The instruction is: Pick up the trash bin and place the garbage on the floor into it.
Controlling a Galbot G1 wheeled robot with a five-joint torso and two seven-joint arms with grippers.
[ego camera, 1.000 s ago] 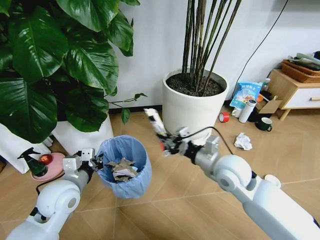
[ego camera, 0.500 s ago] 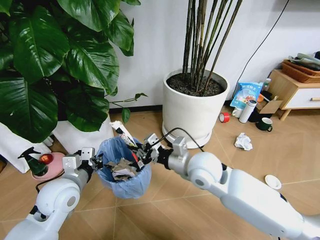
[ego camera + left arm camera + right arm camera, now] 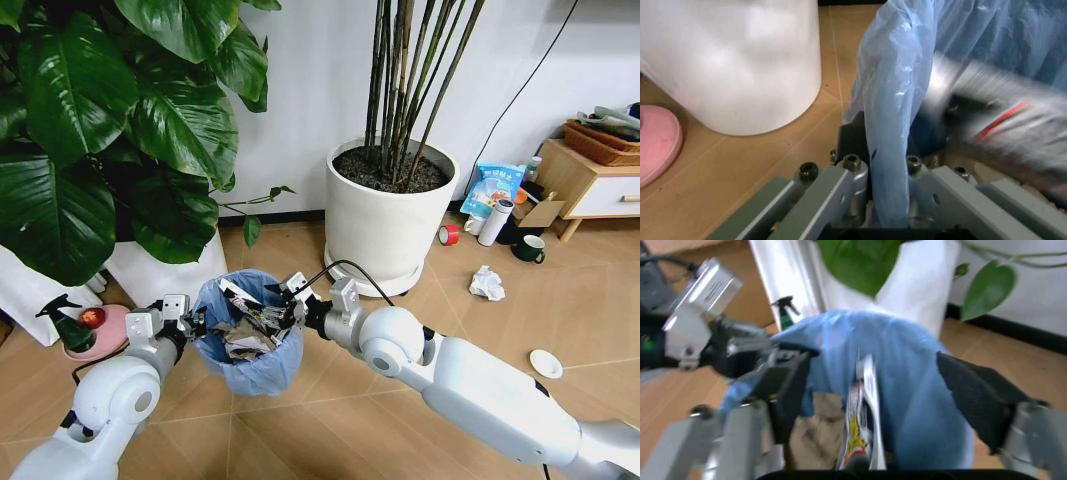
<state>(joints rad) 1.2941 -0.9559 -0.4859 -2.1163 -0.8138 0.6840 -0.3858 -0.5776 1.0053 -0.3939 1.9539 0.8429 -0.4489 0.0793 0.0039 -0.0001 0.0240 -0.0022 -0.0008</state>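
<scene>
Now trash bin (image 3: 247,335) held off floor (image 3: 380,400) by left gripper (image 3: 188,322), jaws clamped on blue-lined rim. Right gripper (image 3: 272,310) over bin mouth, fingers (image 3: 977,395) spread wide, tube (image 3: 861,432) lying loose between them, above crumpled paper.

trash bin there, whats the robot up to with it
The left end effector holds the trash bin off the floor by its rim. The right end effector is at the bin's mouth, open, with a squeezed tube at the opening. A crumpled paper wad and a small white disc lie on the floor.
</scene>
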